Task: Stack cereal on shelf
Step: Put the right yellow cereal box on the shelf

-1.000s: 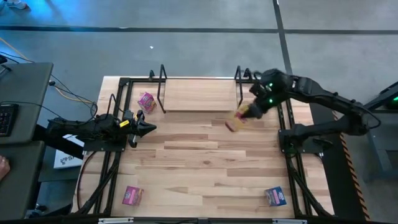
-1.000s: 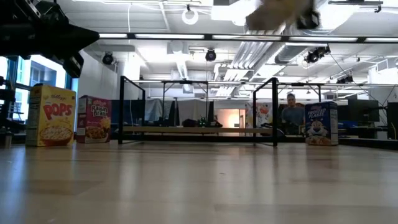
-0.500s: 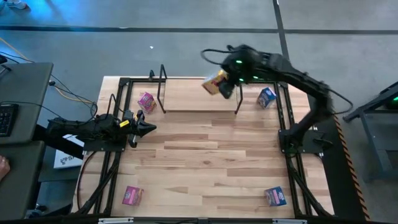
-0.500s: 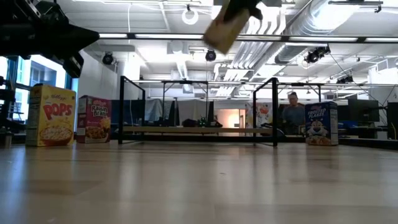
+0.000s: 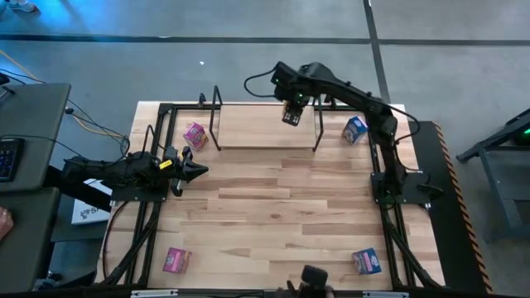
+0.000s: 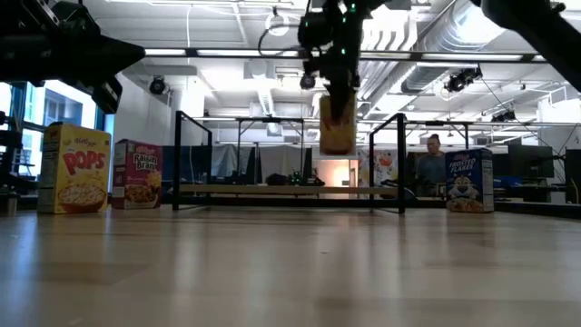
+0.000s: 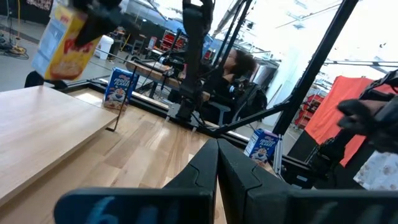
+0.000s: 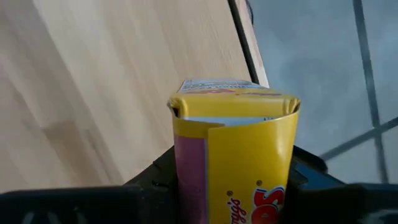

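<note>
Swinging back from the shelf's right end, my right gripper (image 5: 291, 113) now pinches the yellow cereal box (image 6: 337, 123), long axis vertical, directly above the shelf board (image 5: 257, 126). My left gripper (image 5: 195, 170), fingers pressed together, waits well apart.

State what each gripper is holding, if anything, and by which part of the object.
The right gripper holds a yellow cereal box by its upper end, hanging above the shelf. The left gripper holds nothing.
</note>
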